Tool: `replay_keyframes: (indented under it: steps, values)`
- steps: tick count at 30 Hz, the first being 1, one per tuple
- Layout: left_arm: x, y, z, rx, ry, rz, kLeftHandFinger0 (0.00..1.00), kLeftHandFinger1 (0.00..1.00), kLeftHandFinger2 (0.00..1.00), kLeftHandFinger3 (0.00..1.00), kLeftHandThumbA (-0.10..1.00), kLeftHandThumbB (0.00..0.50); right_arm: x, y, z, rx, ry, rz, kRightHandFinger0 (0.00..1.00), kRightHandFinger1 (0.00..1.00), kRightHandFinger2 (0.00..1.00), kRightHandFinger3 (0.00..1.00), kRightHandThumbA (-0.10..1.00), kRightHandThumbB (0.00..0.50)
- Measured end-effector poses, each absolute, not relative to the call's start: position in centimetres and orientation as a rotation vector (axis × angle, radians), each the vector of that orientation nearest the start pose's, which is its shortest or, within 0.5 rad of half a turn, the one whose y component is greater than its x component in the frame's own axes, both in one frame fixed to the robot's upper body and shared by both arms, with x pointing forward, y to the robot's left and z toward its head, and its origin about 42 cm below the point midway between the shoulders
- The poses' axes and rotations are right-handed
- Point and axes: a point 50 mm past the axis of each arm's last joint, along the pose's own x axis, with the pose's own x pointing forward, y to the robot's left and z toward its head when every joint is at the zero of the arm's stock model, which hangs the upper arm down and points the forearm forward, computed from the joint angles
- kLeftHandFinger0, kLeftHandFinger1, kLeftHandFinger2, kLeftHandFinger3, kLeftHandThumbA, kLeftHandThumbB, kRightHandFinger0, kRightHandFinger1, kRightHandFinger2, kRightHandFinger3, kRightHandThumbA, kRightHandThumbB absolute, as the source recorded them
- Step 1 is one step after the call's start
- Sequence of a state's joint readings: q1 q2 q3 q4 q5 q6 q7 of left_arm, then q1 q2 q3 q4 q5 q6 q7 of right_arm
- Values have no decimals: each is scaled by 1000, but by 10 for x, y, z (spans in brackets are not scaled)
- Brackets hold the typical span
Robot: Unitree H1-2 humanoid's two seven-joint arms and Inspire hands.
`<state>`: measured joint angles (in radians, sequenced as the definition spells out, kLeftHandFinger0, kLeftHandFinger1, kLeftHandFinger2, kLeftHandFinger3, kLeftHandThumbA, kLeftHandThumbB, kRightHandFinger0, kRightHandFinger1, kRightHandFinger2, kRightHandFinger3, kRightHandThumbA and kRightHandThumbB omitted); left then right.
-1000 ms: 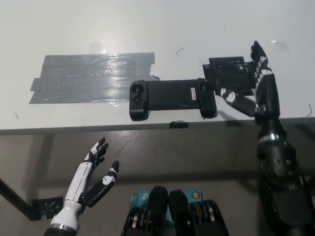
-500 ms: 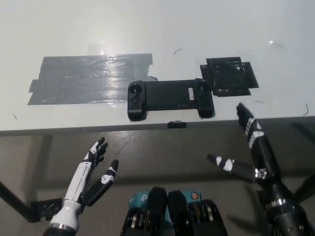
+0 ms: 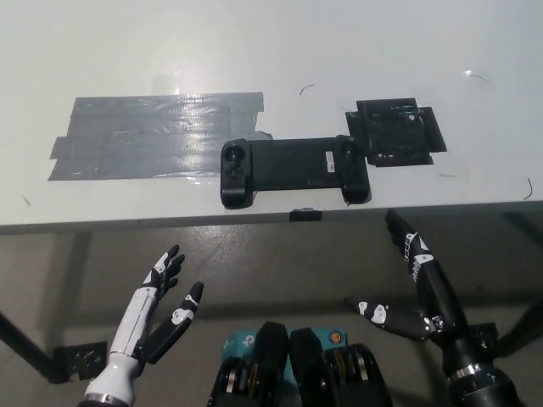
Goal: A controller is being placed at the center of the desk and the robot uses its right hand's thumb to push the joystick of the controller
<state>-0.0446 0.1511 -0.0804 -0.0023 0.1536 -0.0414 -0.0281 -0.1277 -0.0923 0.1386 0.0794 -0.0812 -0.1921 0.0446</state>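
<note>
Right hand has withdrawn below the desk edge, fingers spread, empty; controller untouched, joystick push apparently finished. Left hand idles open, near left.

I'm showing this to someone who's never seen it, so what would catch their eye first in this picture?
Probably the black controller lying flat near the front edge of the white desk, between a wide patch of grey tape on its left and a smaller black patch on its right. Next, the two open hands below the desk edge, touching nothing: the white left hand at lower left, the black right hand at lower right.
</note>
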Motion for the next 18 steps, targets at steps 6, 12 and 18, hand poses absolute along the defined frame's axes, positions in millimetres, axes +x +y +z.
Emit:
replay_keyframes:
  steps: [6,12,18]
  values:
    - [296,233,109,305,-78,-119,1000,1000,1000,1000,675,0,320,-190,120,-201,-233,229,1000,1000,1000,1000,990,221]
    - [296,233,109,306,-78,-119,1000,1000,1000,1000,671,0,320,-192,118,-226,-226,234,1000,1000,1000,1000,975,223]
    - [296,233,109,306,-78,-120,1000,1000,1000,1000,636,0,320,-192,118,-255,-226,240,1000,1000,1000,1000,961,229]
